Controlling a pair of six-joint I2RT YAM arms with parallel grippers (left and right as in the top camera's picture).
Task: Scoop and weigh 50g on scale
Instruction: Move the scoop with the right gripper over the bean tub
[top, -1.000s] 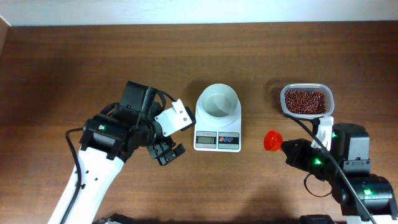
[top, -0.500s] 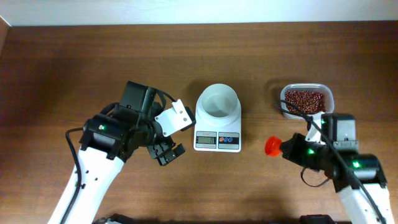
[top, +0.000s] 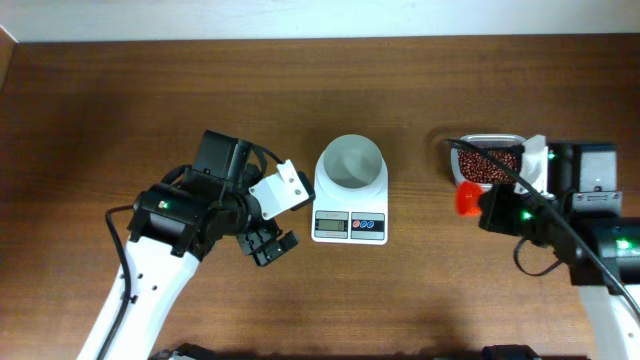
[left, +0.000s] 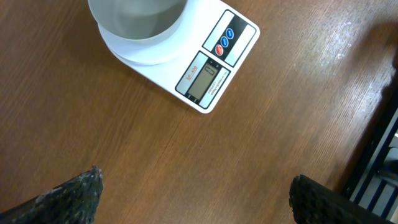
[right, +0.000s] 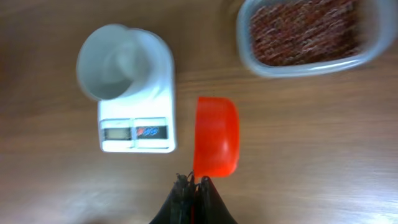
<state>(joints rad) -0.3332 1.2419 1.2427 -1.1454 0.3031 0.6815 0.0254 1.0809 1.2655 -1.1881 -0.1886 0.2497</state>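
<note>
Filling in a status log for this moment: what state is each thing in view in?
scale: bowl on top is empty; display unreadable.
tub: uncovered, holding beans.
scoop: empty, held tipped on its side beside the tub.
right end effector: shut on the scoop.
left end effector: open, holding nothing.

desk (top: 120, 90): showing brown wood grain
scale (top: 350, 226): looking like smooth white plastic
scoop (right: 216, 135): gleaming as glossy orange plastic
tub (right: 298, 68): showing clear plastic
beans (right: 305, 28): looking matt, grainy
</note>
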